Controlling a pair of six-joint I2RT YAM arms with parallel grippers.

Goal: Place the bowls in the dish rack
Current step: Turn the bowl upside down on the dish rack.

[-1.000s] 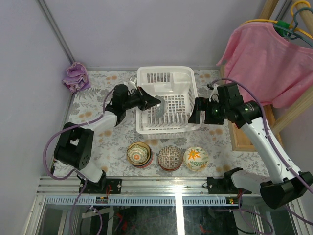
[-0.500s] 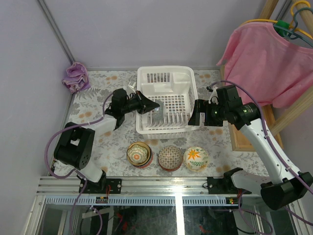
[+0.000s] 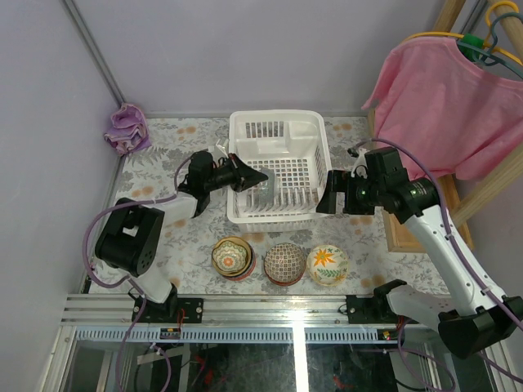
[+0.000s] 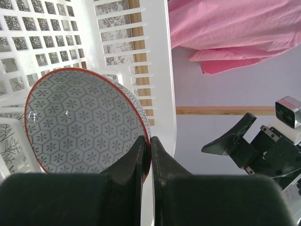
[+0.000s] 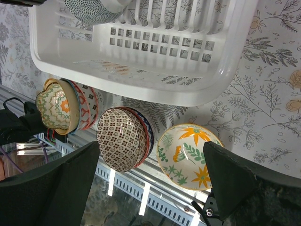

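My left end effector pinches the red rim of the hexagon-patterned bowl, which stands on edge inside the dish rack, left of its centre. My right end effector hangs spread just outside the rack's right wall. Two stacks of bowls and a single flower bowl line the tabletop below the rack.

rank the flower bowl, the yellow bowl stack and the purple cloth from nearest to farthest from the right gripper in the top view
1. flower bowl, front right, on the near side of the right gripper
2. yellow bowl stack, front left
3. purple cloth, far left corner
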